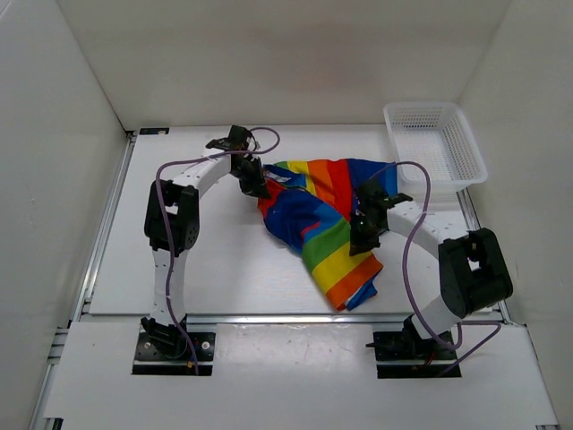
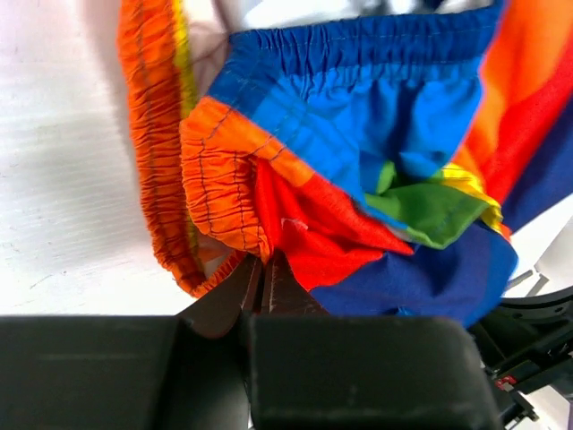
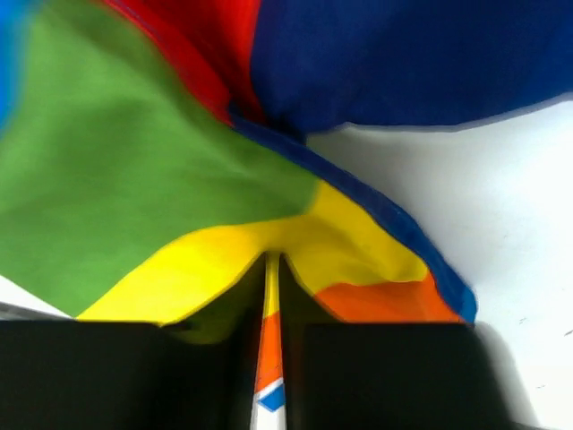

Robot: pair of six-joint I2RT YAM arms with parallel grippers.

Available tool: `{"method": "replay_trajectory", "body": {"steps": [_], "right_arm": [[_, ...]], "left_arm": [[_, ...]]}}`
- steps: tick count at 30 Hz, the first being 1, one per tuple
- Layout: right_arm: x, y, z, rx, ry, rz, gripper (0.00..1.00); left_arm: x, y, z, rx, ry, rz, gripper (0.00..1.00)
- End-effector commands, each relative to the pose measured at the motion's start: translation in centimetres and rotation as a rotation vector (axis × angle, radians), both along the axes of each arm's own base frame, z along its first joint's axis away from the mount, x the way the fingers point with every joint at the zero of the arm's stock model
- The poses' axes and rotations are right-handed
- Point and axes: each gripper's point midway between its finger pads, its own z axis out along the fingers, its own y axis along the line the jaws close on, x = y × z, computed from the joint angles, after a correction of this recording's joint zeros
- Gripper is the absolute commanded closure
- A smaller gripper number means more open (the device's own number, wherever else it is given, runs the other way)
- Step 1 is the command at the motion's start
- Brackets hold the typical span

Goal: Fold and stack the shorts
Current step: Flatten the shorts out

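Shorts (image 1: pixel 318 210) crumpled at centre of table (image 1: pixel 224 269). Your left gripper (image 2: pixel 265 279) pinches orange gathered edge; right gripper (image 3: pixel 271 273) pinches yellow fold. Lift evenly, draw apart until cloth flattens, then lay down square.

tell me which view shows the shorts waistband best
Left wrist: the waistband is close up, its gathers clear. Top external shows the whole shorts, with the waistband tiny. Right wrist shows only striped fabric.

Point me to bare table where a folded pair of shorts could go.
Biggest bare patch: table between the left arm and the shorts, toward the near edge. A narrower strip lies left of that arm. Crowded on the right, where shorts, right arm and basket sit close.
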Motion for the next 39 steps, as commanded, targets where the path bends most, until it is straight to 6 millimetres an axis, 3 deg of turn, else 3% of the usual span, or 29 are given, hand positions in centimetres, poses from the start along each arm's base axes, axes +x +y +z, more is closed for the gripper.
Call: {"method": "replay_trajectory", "body": {"steps": [1, 4, 5, 7, 8, 9, 10, 12, 13, 14, 15, 16, 19, 21, 25, 29, 35, 36, 39], "right_arm": [[4.6, 1.0, 4.6, 0.020, -0.191, -0.017, 1.00], [7.2, 0.9, 8.2, -0.012, -0.294, -0.012, 1.00], [9.5, 1.2, 11.3, -0.012, -0.382, -0.023, 1.00], [11.7, 1.5, 14.0, 0.003, -0.439, -0.029, 1.00], [12.6, 1.3, 15.3, 0.010, -0.463, -0.044, 1.00], [14.1, 1.4, 17.9, 0.030, -0.527, -0.051, 1.00], [14.3, 1.9, 18.0, 0.047, -0.517, -0.039, 0.96], [14.5, 2.6, 18.2, 0.092, -0.513, -0.011, 0.65], [14.0, 3.0, 16.6, 0.105, -0.471, 0.006, 0.35], [13.5, 3.8, 16.0, 0.125, -0.458, 0.031, 0.23], [12.9, 4.3, 15.1, 0.150, -0.429, 0.049, 0.19], [11.2, 5.0, 12.6, 0.154, -0.362, 0.070, 0.16], [8.5, 7.3, 9.4, 0.217, -0.281, 0.108, 0.16], [6.6, 7.6, 6.6, 0.203, -0.224, 0.118, 0.16], [3.9, 8.1, 3.3, 0.163, -0.144, 0.142, 0.19], [3.6, 7.2, 1.0, 0.070, -0.132, 0.115, 0.19], [5.0, 4.3, -0.8, -0.102, -0.176, 0.045, 0.24], [5.0, 4.0, -1.6, -0.124, -0.162, 0.034, 0.25], [4.2, 3.9, -3.0, -0.133, -0.114, 0.043, 0.30]], "left_arm": [[1.9, -0.7, 7.3, -0.078, -0.161, -0.009, 0.90], [3.8, -0.4, 11.1, -0.094, -0.260, 0.022, 0.90], [4.4, 0.2, 12.1, -0.101, -0.272, 0.046, 0.90], [5.1, 0.4, 14.4, -0.146, -0.303, 0.057, 0.90], [6.1, 0.7, 16.9, -0.177, -0.353, 0.073, 0.90], [6.1, 0.6, 18.0, -0.190, -0.368, 0.067, 0.90], [6.4, 0.5, 19.0, -0.197, -0.393, 0.066, 0.90], [6.3, 0.3, 21.1, -0.221, -0.424, 0.067, 0.90], [6.1, 0.4, 20.9, -0.218, -0.416, 0.067, 0.90], [6.1, 0.4, 20.9, -0.218, -0.416, 0.067, 0.90], [5.9, 0.4, 21.6, -0.222, -0.427, 0.066, 0.90], [5.8, 0.5, 21.1, -0.218, -0.416, 0.067, 0.90], [5.6, 0.7, 20.5, -0.206, -0.402, 0.073, 0.90], [5.6, 0.8, 20.0, -0.192, -0.399, 0.073, 0.90], [5.2, 1.1, 19.4, -0.175, -0.387, 0.071, 0.90], [5.3, 1.8, 18.9, -0.157, -0.377, 0.079, 0.90], [5.0, 2.0, 17.9, -0.137, -0.357, 0.078, 0.90], [4.9, 2.0, 18.4, -0.140, -0.365, 0.078, 0.90], [4.6, 2.1, 17.2, -0.131, -0.336, 0.079, 0.90]]}}
